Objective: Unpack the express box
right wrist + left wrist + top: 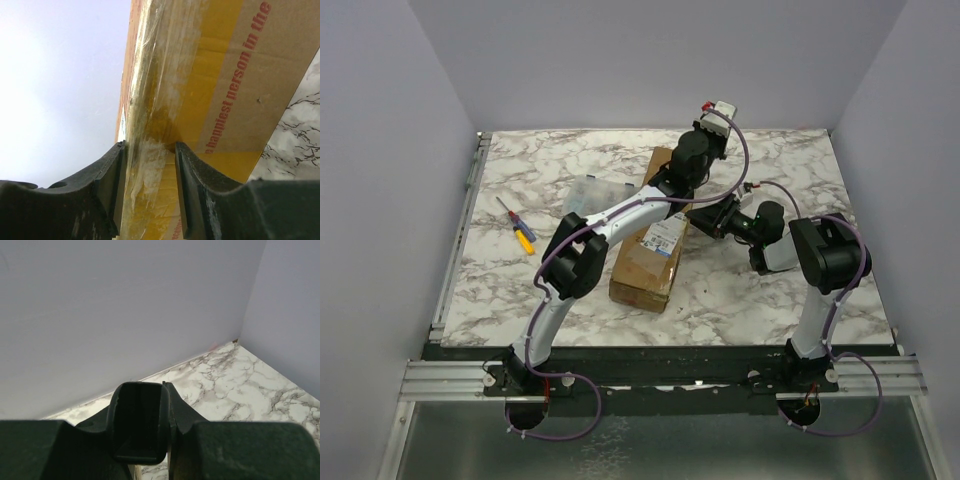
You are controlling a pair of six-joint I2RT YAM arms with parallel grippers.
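Clear plastic case (588, 190) and screwdrivers (517, 224) lie beside the express box (650, 245), the left arm (620, 215) stretched over it. On its taped edge the right gripper (149, 150) is about to close; the left gripper (166, 390) cannot be read.

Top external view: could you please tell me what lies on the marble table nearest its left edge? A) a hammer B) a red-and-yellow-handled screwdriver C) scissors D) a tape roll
B: a red-and-yellow-handled screwdriver lies there, left of the long brown cardboard box.

Screwdriver (517, 226), clear plastic case (585, 190) apart on marble table (760, 290).
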